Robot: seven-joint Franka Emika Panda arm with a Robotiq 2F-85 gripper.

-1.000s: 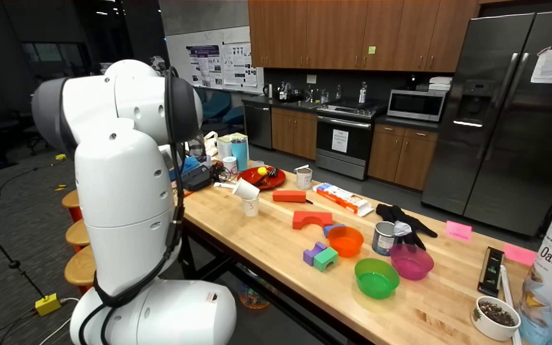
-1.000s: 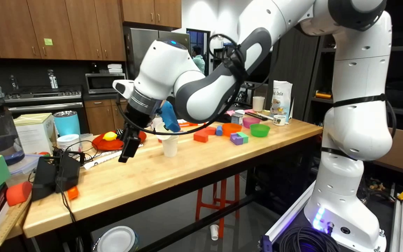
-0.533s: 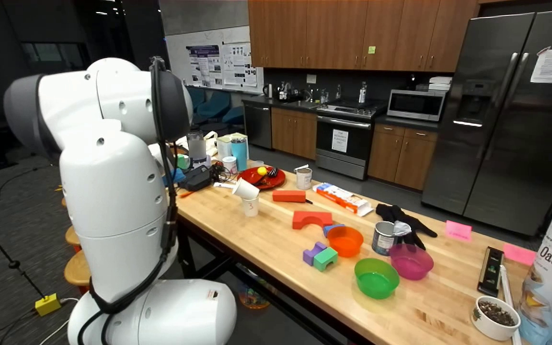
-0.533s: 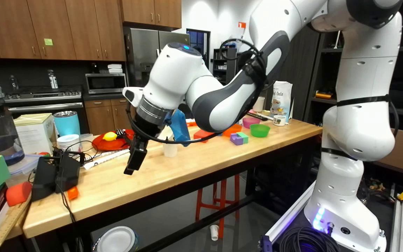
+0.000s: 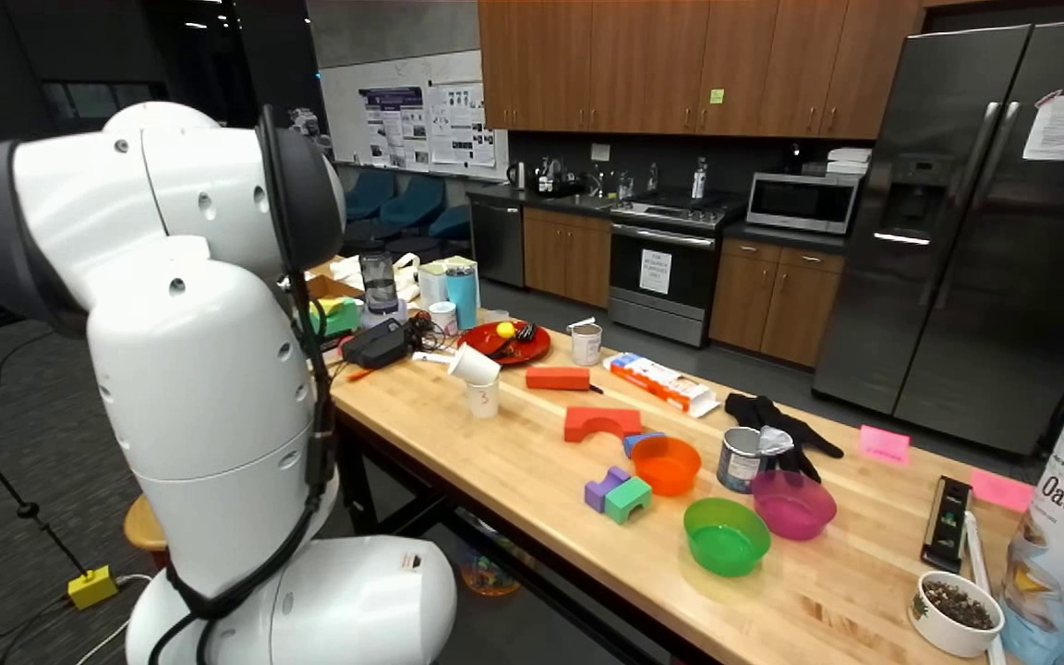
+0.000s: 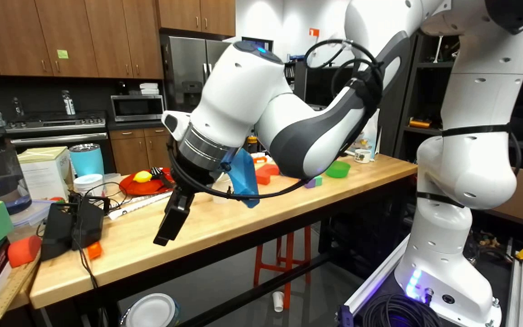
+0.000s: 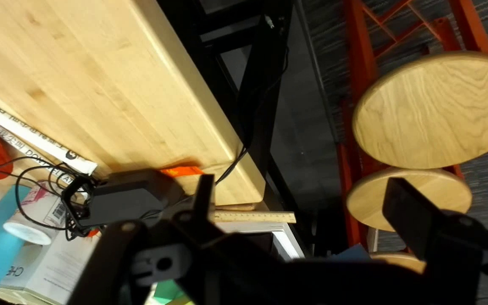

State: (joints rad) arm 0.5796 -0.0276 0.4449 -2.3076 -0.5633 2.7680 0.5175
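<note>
My gripper (image 7: pixel 301 186) is open in the wrist view, with nothing between its wide-apart fingers. In an exterior view the black gripper (image 6: pixel 170 222) hangs tilted above the front edge of the wooden table (image 6: pixel 225 222), apart from it. A blue piece (image 6: pixel 243 177) sits at the wrist. In the wrist view, the table corner, a wooden ruler (image 7: pixel 252 217) and round stool seats (image 7: pixel 434 110) lie beyond the fingers. Two stacked paper cups (image 5: pixel 483 399), the upper one tilted, stand on the table; the arm partly hides them in an exterior view. The arm hides the gripper in an exterior view.
A red plate (image 6: pixel 130 185) holds a yellow lemon-like thing (image 6: pixel 143 176). Black boxes with cables (image 6: pixel 61 227) stand near the table end. Orange (image 5: pixel 666 465), green (image 5: pixel 726 536) and magenta (image 5: pixel 792 505) bowls, colored blocks (image 5: pixel 602 423) and a can (image 5: pixel 739 459) lie farther along.
The arm has swung left in an exterior view, uncovering things at the table's far end. In both earlier exterior frames the table objects lie the same. The gripper has moved level, toward the table's front edge.
</note>
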